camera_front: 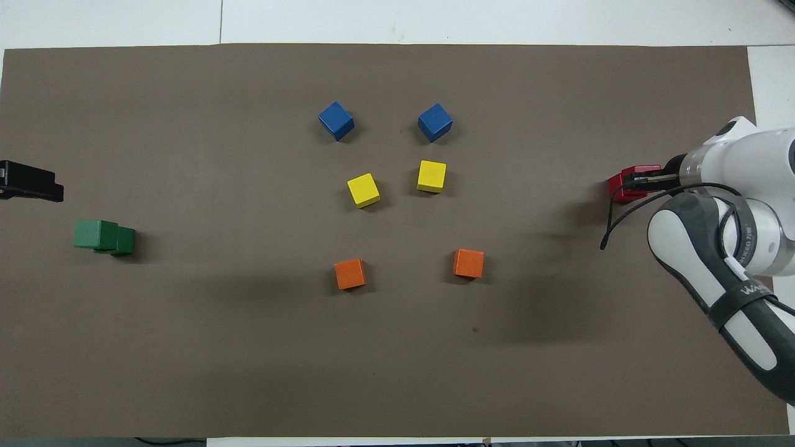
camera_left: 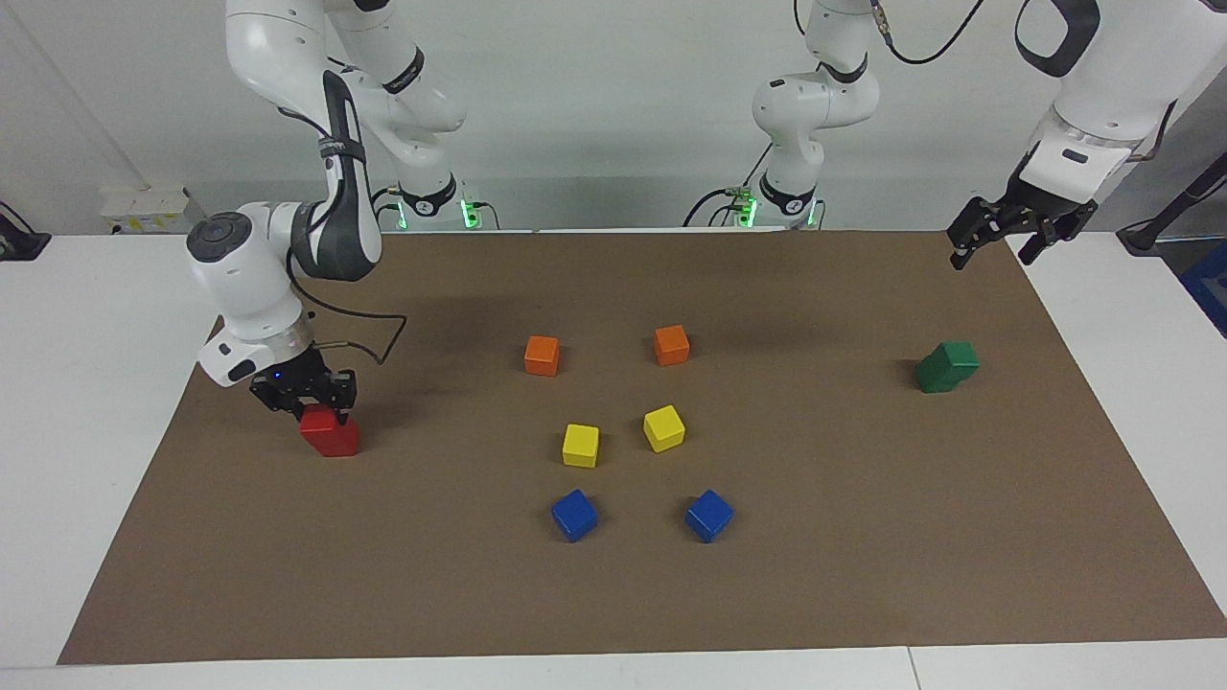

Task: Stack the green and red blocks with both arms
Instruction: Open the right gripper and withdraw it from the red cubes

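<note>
Under the right hand (camera_left: 309,401), red blocks (camera_left: 330,433), finger state unclear.

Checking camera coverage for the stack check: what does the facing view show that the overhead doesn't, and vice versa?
Facing view only: both arm bases, the whole left gripper up over the mat's corner, open, and the right gripper down at the top red block of the red stack.

Overhead only: the red stack half hidden under the right arm, the left gripper cut off at the frame edge.

Both: the green stack, already built, and the orange, yellow and blue cubes loose mid-mat.
</note>
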Motion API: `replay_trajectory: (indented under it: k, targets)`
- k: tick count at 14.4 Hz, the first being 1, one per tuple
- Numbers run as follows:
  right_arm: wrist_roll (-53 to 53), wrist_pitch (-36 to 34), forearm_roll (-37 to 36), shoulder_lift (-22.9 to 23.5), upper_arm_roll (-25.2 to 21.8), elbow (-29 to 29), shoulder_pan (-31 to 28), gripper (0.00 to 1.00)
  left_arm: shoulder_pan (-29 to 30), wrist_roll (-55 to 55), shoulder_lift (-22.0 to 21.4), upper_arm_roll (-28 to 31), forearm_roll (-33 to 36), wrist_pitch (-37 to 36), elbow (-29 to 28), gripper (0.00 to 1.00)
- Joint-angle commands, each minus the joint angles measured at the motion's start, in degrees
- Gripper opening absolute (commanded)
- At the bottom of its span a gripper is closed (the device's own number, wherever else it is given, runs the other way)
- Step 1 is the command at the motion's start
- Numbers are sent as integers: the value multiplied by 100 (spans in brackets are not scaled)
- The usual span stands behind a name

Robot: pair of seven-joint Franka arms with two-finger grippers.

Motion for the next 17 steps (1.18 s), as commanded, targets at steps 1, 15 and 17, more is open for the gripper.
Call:
replay_trajectory:
  k: [1,15,17]
  targets:
    - [-165,136,56,17,47,-43,-49,59,-87,-72,-78,69,22,-105,48,100]
    - [-104,-1822,108,-596,91,801,-23,100,1,-90,-78,34,-207,-44,48,100]
    - [-104,-2270,117,-992,100,827,161,100,1,-90,-78,34,-207,-53,48,100]
